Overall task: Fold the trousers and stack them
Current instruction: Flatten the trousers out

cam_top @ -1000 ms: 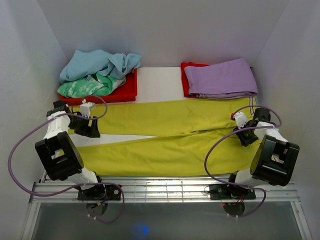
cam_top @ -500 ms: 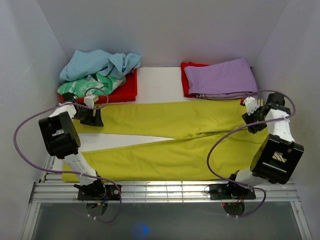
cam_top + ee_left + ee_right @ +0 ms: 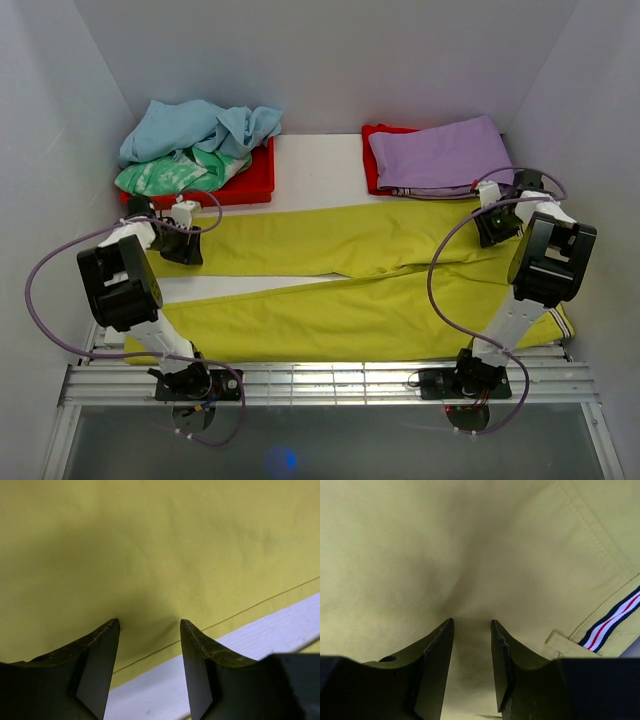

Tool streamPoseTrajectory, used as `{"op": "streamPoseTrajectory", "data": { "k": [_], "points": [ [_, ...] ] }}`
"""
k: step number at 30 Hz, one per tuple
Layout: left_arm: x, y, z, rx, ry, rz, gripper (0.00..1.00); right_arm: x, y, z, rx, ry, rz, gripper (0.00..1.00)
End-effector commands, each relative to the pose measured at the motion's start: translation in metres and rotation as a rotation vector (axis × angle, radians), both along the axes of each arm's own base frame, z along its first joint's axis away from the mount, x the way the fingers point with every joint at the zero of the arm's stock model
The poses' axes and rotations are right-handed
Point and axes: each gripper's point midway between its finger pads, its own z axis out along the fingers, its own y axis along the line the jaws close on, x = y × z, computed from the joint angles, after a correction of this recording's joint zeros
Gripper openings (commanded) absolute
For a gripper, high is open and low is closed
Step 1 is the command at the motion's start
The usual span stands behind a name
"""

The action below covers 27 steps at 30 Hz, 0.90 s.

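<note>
The yellow trousers (image 3: 340, 240) lie spread flat across the white table, legs to the left and waist to the right. My left gripper (image 3: 185, 243) is low over the far leg's left end. In the left wrist view it (image 3: 150, 622) is open, tips on the yellow cloth (image 3: 150, 540) at the stitched hem, with white table between the jaws. My right gripper (image 3: 492, 222) is at the waist's far corner. In the right wrist view it (image 3: 472, 622) is open, pressed onto the cloth (image 3: 445, 540) near a striped ribbon (image 3: 610, 622); cloth puckers between the jaws.
A red tray (image 3: 250, 185) at the back left holds crumpled blue (image 3: 195, 125) and green (image 3: 170, 172) clothes. A folded purple garment (image 3: 440, 155) lies on another red tray at the back right. White walls close in both sides. A metal rail (image 3: 320, 380) runs along the near edge.
My right arm swung back. My right gripper moved from the waist's middle to its far corner. My left gripper shifted slightly toward the far leg's end and lowered.
</note>
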Motion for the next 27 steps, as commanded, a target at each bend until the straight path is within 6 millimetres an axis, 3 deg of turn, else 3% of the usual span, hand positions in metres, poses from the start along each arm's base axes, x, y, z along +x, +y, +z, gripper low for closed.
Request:
{"op": "streamPoseTrajectory", "data": {
  "k": [1,3,4,7,10,13,15,16,17,19,20,21,24,25,27],
  "points": [
    [-0.062,-0.012,-0.022,-0.008,0.196,-0.016,0.62,-0.004,-0.008,-0.013,-0.062,0.004,0.009,0.41],
    [-0.074,-0.011,-0.022,-0.011,0.217,-0.011,0.62,-0.015,-0.01,-0.018,-0.094,0.018,0.031,0.41],
    [-0.081,-0.011,-0.022,-0.02,0.238,-0.01,0.61,-0.031,-0.009,-0.028,-0.106,0.051,0.058,0.41],
    [-0.095,0.002,-0.02,-0.002,0.253,0.007,0.61,-0.048,-0.008,-0.025,-0.13,0.046,0.093,0.4],
    [-0.097,0.04,-0.013,0.04,0.233,0.07,0.59,-0.07,-0.003,-0.023,-0.144,0.051,0.138,0.4],
    [-0.085,0.072,-0.005,0.057,0.217,0.095,0.59,-0.088,0.01,-0.018,-0.11,0.072,0.184,0.4],
    [-0.081,0.084,0.001,0.044,0.21,0.097,0.61,-0.092,0.015,-0.007,-0.093,0.07,0.208,0.41],
    [-0.079,0.075,0.009,-0.017,0.195,0.067,0.66,-0.089,0.015,0.0,-0.092,0.054,0.21,0.41],
    [-0.067,0.081,0.024,-0.005,0.131,0.025,0.74,-0.084,0.014,0.01,-0.101,0.026,0.215,0.43],
    [-0.058,0.073,0.046,-0.036,0.056,-0.03,0.83,-0.065,0.01,0.035,-0.119,-0.041,0.24,0.49],
    [-0.042,0.073,0.068,-0.029,-0.049,-0.065,0.91,-0.056,0.006,0.045,-0.132,-0.068,0.245,0.53],
    [-0.035,0.072,0.079,-0.026,-0.092,-0.078,0.95,-0.038,0.0,0.065,-0.161,-0.122,0.253,0.67],
    [-0.008,0.075,0.111,-0.029,-0.227,-0.116,0.98,-0.013,-0.009,0.079,-0.19,-0.156,0.296,0.82],
    [0.0,0.077,0.116,-0.031,-0.258,-0.122,0.98,0.002,-0.015,0.094,-0.217,-0.191,0.303,0.83],
    [0.017,0.08,0.122,-0.062,-0.298,-0.123,0.98,0.016,-0.023,0.087,-0.216,-0.171,0.302,0.81]
  ]
}}
